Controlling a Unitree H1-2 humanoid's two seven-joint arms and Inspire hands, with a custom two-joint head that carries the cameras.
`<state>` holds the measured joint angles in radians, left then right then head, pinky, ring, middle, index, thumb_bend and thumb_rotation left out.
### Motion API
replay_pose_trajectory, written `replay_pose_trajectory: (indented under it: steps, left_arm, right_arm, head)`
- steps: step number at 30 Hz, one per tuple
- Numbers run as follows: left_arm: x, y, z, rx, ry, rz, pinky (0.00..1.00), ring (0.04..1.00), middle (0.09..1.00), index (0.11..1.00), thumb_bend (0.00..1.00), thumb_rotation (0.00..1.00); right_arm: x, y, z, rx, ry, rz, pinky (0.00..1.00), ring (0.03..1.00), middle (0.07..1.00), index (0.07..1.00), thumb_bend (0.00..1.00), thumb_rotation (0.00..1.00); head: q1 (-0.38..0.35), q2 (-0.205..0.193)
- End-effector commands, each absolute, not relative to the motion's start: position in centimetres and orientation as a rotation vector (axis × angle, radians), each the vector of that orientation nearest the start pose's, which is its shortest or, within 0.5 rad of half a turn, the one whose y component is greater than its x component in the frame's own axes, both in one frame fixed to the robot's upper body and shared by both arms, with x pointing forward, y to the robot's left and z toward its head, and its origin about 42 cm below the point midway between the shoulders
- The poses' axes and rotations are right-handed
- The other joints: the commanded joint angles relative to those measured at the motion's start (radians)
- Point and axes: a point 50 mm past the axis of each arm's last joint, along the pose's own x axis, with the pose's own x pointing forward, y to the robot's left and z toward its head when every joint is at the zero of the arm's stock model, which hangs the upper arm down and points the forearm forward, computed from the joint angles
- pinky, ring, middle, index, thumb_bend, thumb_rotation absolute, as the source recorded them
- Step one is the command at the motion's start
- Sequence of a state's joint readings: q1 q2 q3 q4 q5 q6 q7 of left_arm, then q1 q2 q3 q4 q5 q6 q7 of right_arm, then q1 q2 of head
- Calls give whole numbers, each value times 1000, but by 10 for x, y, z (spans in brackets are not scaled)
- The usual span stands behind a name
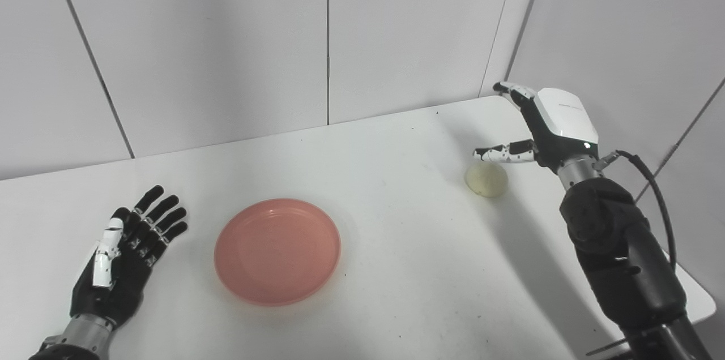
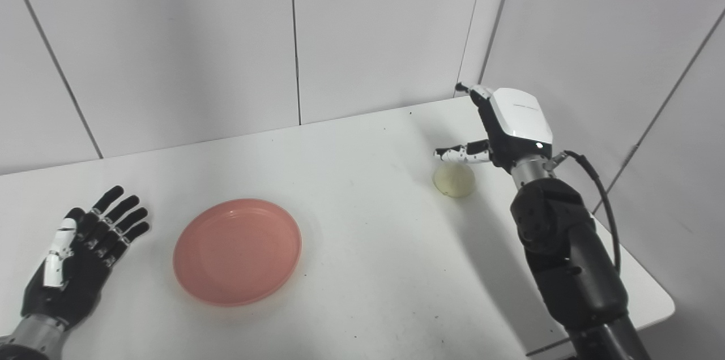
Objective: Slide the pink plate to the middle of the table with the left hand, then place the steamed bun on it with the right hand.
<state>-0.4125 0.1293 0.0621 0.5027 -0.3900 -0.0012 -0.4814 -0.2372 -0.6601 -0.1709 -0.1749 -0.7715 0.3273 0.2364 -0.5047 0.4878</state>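
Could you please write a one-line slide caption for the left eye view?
Open right robot hand poised over the steamed bun, left robot hand open beside the empty pink plate.

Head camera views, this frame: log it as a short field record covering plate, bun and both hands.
plate: round pink plastic plate, empty, left of table centre
bun: pale round steamed bun, far right, on white table
left hand: left hand open, palm up, beside plate, apart from it
right hand: right hand open, above bun, not gripping it
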Motion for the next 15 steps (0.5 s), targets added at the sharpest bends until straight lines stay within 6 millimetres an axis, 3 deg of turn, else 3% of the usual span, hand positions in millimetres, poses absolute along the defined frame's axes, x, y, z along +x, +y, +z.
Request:
replay_pose_trajectory:
  steps: [1, 4, 11, 14, 15]
  left_arm:
    - [368, 254, 39, -312, 249, -369, 847, 847, 864, 861, 472, 949]
    - [369, 256, 37, -305, 251, -367, 842, 843, 860, 856, 477, 929]
    - [370, 260, 33, -288, 249, -371, 830, 842, 857, 853, 487, 921]
    - [371, 262, 33, -290, 252, -368, 823, 837, 851, 847, 491, 901]
    - [371, 262, 33, -291, 252, -366, 822, 836, 851, 847, 494, 895]
  right_arm:
    - [335, -435, 307, -1345, 7, -365, 677, 796, 831, 827, 974, 408]
    - [340, -439, 302, -1314, 50, -326, 764, 792, 827, 839, 975, 413]
    - [355, -439, 295, -1251, 140, -260, 718, 799, 825, 828, 929, 356]
    - [360, -437, 293, -1213, 172, -244, 579, 655, 704, 832, 907, 306]
    - [364, -438, 292, -1208, 185, -238, 618, 698, 740, 832, 911, 310]
  head:
    - [-5, -3]
    - [-9, -5]
    - [-14, -1]
    - [-19, 2]
    - [-20, 2]
